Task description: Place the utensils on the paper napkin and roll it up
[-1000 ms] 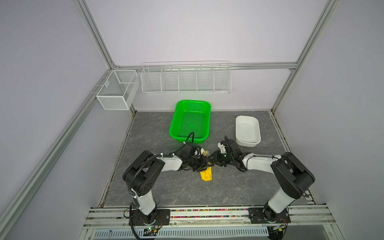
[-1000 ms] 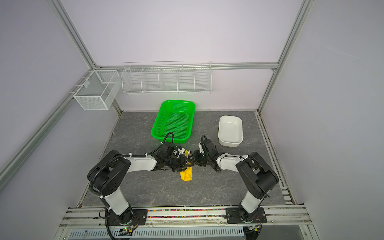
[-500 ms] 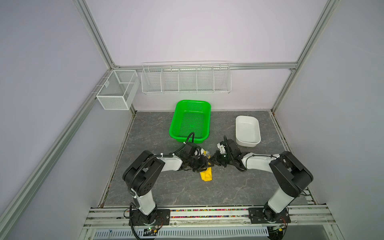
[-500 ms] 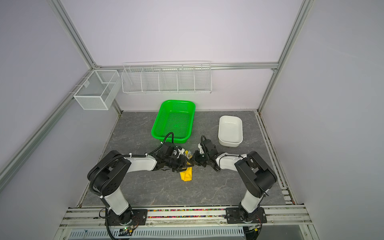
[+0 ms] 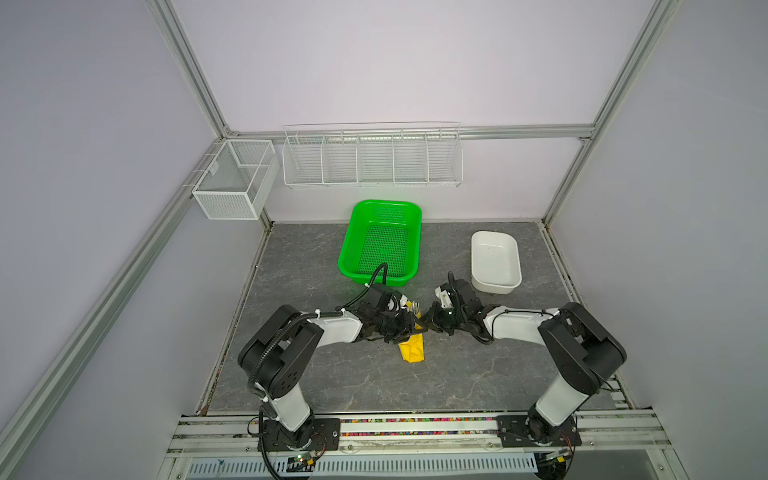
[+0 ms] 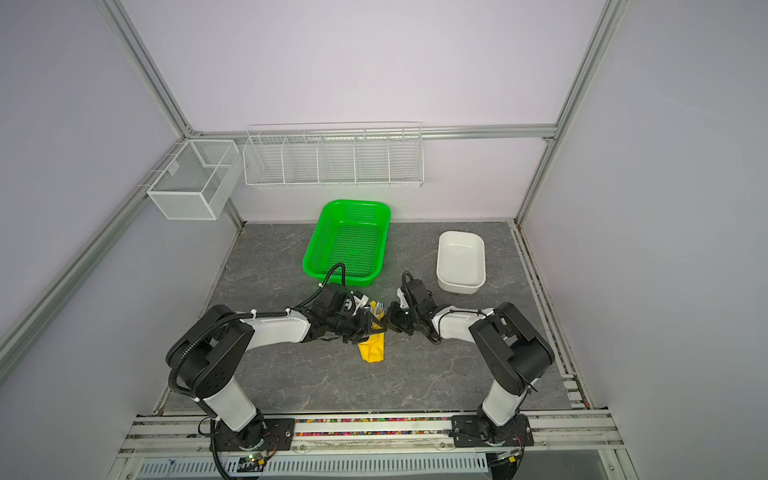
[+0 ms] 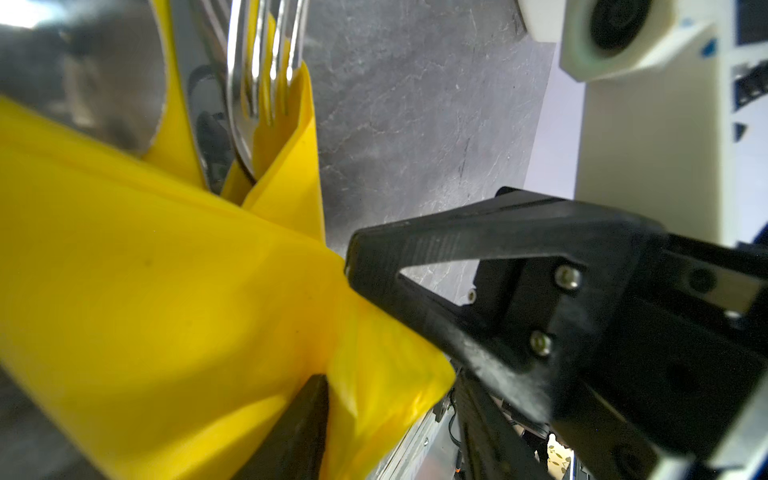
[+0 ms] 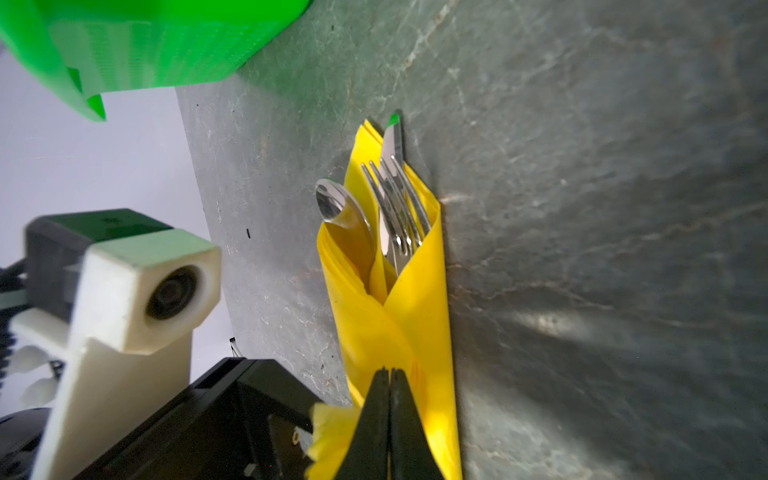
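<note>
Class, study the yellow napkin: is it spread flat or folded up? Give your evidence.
Folded. The napkin wraps over itself into a narrow bundle, with the fork, spoon and knife sticking out of one end.

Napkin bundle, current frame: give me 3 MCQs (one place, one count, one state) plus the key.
1. The paper napkin lies:
A. in a white tub
B. on the table, nearer the arm bases than the green basket
C. in a wire rack

2. How many utensils stick out of the napkin?
A. one
B. two
C. three

3. The right gripper is:
A. wide open above the napkin
B. shut, pinching the napkin
C. out of every view

Key:
1 B: both top views show the yellow roll on the grey surface in front of the basket.
2 C: the right wrist view shows a spoon, a fork and a knife.
3 B: in the right wrist view the jaws meet, with yellow paper at the tips.
</note>
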